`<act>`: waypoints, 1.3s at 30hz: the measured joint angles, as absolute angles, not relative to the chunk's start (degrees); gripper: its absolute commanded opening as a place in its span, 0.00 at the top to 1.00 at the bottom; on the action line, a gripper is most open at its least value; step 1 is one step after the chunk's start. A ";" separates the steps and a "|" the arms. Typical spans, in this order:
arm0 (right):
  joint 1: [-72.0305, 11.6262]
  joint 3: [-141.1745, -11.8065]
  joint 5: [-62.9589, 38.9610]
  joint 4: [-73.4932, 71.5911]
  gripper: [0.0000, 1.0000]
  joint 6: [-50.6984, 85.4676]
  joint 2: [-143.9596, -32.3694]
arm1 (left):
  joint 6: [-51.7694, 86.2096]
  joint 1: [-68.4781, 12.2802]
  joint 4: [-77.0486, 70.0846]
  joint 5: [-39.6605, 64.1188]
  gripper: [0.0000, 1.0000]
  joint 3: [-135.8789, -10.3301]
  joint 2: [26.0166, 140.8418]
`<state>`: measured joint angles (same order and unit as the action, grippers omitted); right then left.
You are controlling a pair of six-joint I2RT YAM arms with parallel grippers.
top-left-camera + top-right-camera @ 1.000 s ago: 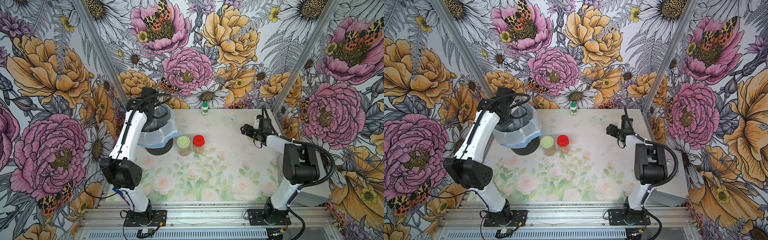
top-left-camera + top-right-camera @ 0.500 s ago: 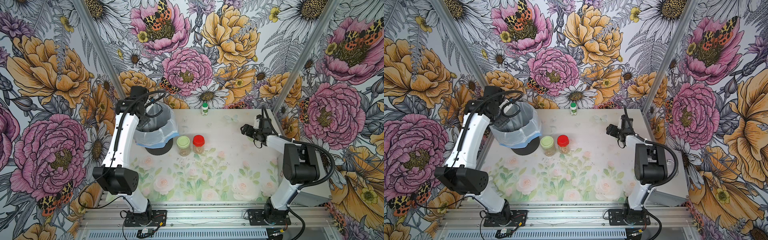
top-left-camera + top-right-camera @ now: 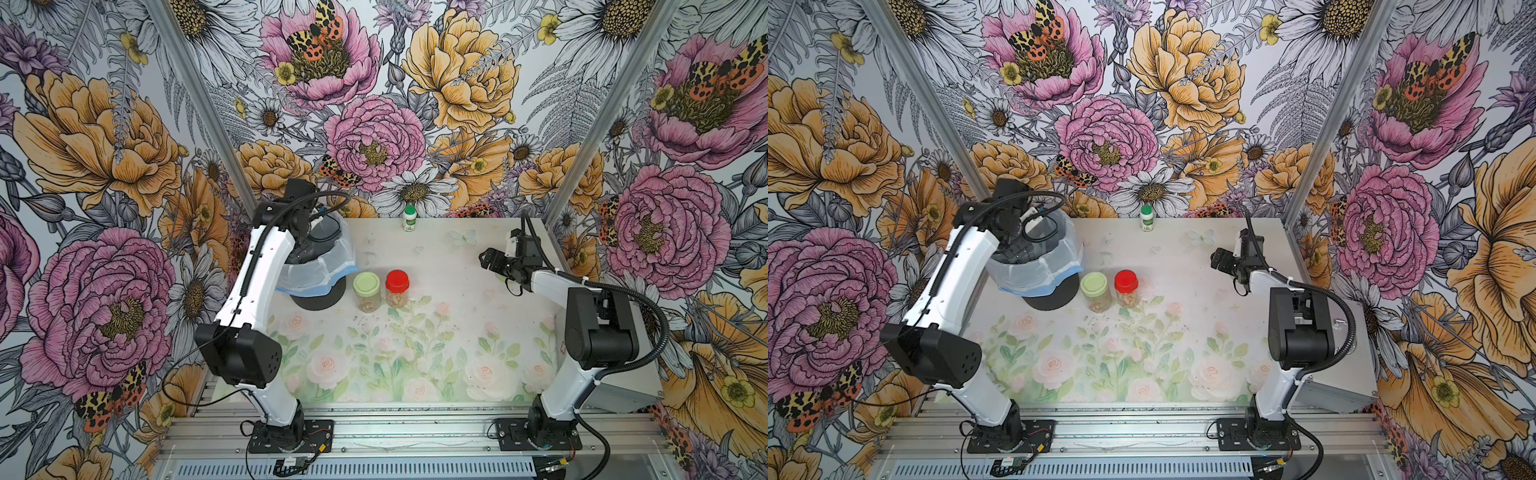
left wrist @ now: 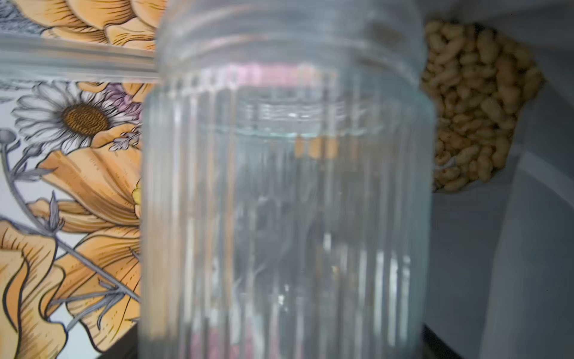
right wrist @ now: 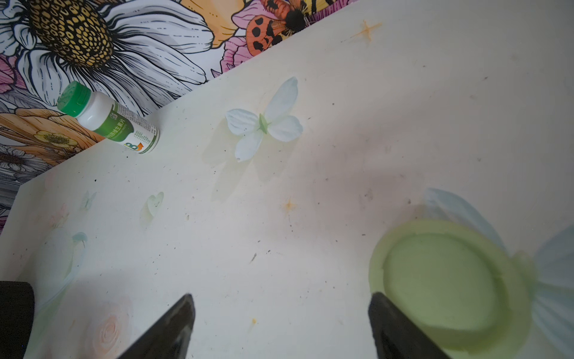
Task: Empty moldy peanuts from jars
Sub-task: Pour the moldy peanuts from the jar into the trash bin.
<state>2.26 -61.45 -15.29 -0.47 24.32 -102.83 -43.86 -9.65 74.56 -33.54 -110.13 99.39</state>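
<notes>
A clear ribbed jar (image 4: 285,202) without a lid fills the left wrist view and looks empty. My left gripper (image 3: 309,237) is shut on it, down inside the lined bin (image 3: 328,266); its fingers are hidden. Moldy peanuts (image 4: 475,102) lie heaped in the bag beside the jar's mouth. Two more jars stand mid-table with nuts inside, one green-lidded (image 3: 366,290), one red-lidded (image 3: 397,286). My right gripper (image 5: 281,307) hangs open and empty over the table's right side (image 3: 485,258). A loose pale green lid (image 5: 447,286) lies on the table next to one fingertip (image 5: 377,300).
A small white bottle with a green cap (image 3: 409,218) stands at the back edge by the wall, also in the right wrist view (image 5: 108,119). The bin with its white bag stands at the back left corner. Floral walls close in three sides.
My left arm swung left over the bin and came back right, the jar still in its grip. The right arm and the two standing jars have not moved.
</notes>
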 measured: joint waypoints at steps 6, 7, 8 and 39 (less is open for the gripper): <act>2.26 -61.17 -15.33 -1.17 0.11 24.10 -102.65 | -43.64 -9.17 74.35 -34.46 0.77 -110.63 101.58; 2.26 -61.17 -15.33 -1.21 0.11 24.10 -102.65 | -43.18 -8.64 74.35 -33.45 0.82 -110.72 101.58; 2.26 -61.17 -15.33 -1.21 0.11 24.10 -102.65 | -42.89 -8.49 74.41 -33.26 0.82 -110.80 101.58; 1.34 -59.11 -16.64 -6.28 0.11 24.32 -101.60 | -40.58 -7.25 80.55 -31.79 0.75 -122.02 110.13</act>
<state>1.34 -59.11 -16.64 -6.28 24.32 -101.60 -40.58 -7.25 80.55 -31.79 -122.02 110.13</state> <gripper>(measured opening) 0.887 0.833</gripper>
